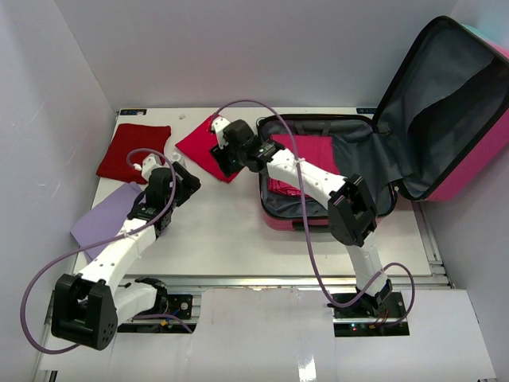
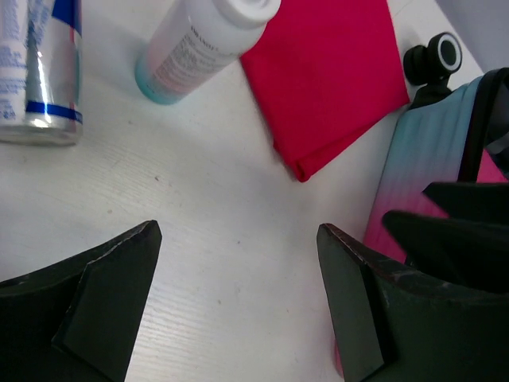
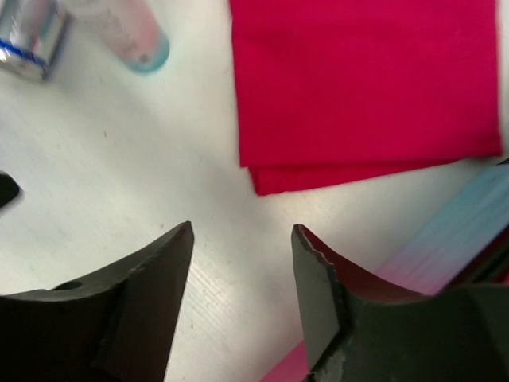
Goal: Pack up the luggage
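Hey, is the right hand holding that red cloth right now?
No, the right hand is open over the table, and the folded red cloth lies flat beyond it.

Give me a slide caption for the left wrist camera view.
Open left gripper above the white table, facing a folded red cloth, a white bottle, a silver can and the luggage corner.

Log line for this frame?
suitcase open, pink cloth inside | left pincer open, empty | right pincer open, empty, near folded red cloth
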`<action>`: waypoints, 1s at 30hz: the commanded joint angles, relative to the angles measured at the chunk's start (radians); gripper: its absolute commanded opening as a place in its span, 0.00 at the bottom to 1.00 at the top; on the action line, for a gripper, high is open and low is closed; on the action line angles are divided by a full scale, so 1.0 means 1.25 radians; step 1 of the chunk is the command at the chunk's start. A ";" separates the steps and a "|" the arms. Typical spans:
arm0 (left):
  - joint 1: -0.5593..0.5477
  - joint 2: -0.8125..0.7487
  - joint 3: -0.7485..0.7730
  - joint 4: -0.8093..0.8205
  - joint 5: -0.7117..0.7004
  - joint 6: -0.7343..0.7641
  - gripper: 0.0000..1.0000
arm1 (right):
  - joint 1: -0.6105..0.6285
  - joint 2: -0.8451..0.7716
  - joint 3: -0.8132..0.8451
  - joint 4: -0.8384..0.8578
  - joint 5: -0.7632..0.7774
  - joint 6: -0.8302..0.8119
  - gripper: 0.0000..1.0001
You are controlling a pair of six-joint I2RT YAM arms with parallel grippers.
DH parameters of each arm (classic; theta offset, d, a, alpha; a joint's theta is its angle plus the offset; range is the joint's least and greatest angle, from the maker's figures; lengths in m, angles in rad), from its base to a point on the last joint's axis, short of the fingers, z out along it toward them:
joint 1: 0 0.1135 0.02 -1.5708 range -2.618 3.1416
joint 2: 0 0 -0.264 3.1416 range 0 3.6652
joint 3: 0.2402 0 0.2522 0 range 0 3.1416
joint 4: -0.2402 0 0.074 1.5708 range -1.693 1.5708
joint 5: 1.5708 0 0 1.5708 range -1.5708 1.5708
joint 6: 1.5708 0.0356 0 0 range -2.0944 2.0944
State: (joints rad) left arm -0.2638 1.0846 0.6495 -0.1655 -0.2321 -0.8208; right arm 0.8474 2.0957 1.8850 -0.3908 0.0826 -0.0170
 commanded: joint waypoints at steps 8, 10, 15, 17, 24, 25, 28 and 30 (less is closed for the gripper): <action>0.002 0.101 0.038 0.218 -0.191 0.202 0.90 | -0.007 -0.197 -0.133 0.035 0.092 0.007 0.77; 0.001 0.148 0.057 0.255 -0.192 0.249 0.90 | -0.007 -0.240 -0.163 0.049 0.135 0.007 0.78; 0.001 0.211 0.056 0.368 -0.213 0.332 0.90 | -0.007 -0.350 -0.304 0.107 0.180 -0.008 0.80; 0.001 0.233 0.059 0.390 -0.224 0.353 0.91 | -0.009 -0.395 -0.348 0.135 0.191 -0.013 0.80; 0.002 0.335 0.100 0.416 -0.237 0.373 0.91 | -0.017 -0.468 -0.420 0.183 0.220 -0.023 0.81; 0.002 0.345 0.104 0.419 -0.240 0.375 0.91 | -0.018 -0.477 -0.427 0.184 0.223 -0.024 0.81; 0.001 0.377 0.120 0.427 -0.240 0.385 0.91 | -0.023 -0.506 -0.449 0.192 0.230 -0.025 0.82; 0.001 0.391 0.127 0.435 -0.239 0.390 0.89 | -0.026 -0.522 -0.465 0.201 0.234 -0.026 0.82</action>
State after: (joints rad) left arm -0.2630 1.5584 0.7636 0.3293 -0.5134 -0.3633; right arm 0.8255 1.5120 1.3301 -0.2155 0.3366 -0.0350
